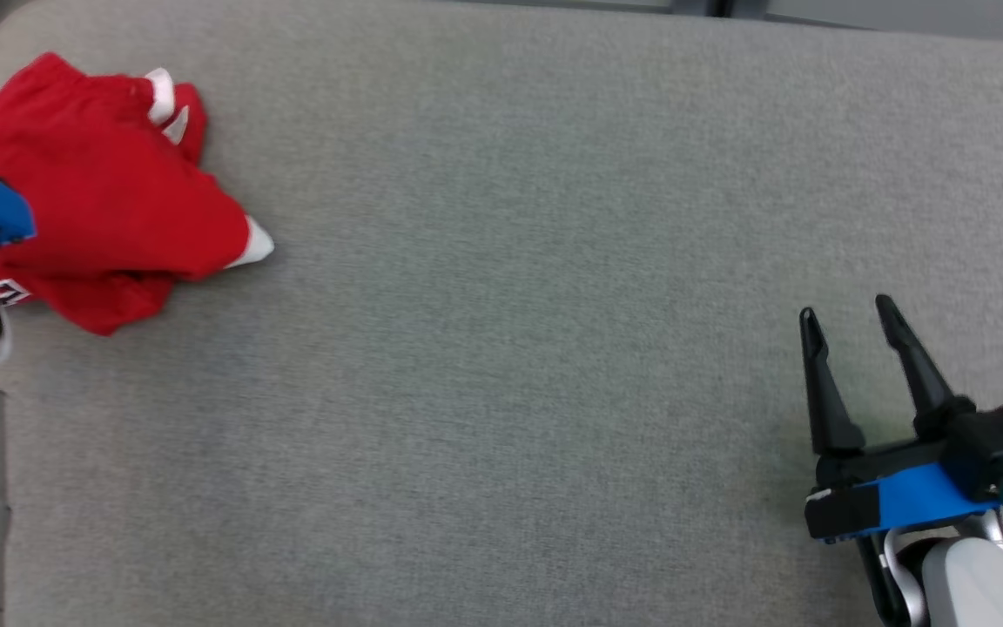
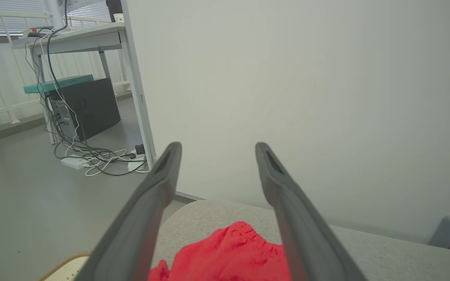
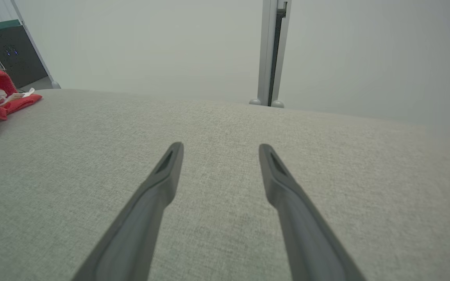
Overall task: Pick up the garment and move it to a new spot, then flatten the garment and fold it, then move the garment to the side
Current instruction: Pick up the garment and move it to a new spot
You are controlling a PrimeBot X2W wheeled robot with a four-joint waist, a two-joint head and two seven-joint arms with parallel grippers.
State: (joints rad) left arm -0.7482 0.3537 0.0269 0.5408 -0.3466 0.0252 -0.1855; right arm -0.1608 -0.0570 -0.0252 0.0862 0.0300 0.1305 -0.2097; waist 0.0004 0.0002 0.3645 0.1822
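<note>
One grey padded surface [image 1: 510, 348] carries everything. One red garment [image 1: 110, 192] with white trim lies crumpled at its far left corner. There are two grippers. The left gripper [image 2: 215, 150] hangs over the garment's left side, fingers spread apart. The right gripper [image 1: 847, 312] sits near the near right corner, well apart from the garment, its fingers likewise spread over bare fabric.

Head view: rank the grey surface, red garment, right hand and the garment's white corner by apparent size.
Grey surface: largest by far.
Red garment, then right hand: close; the hand is nearer the camera, so unsure.
White corner: smallest.
</note>
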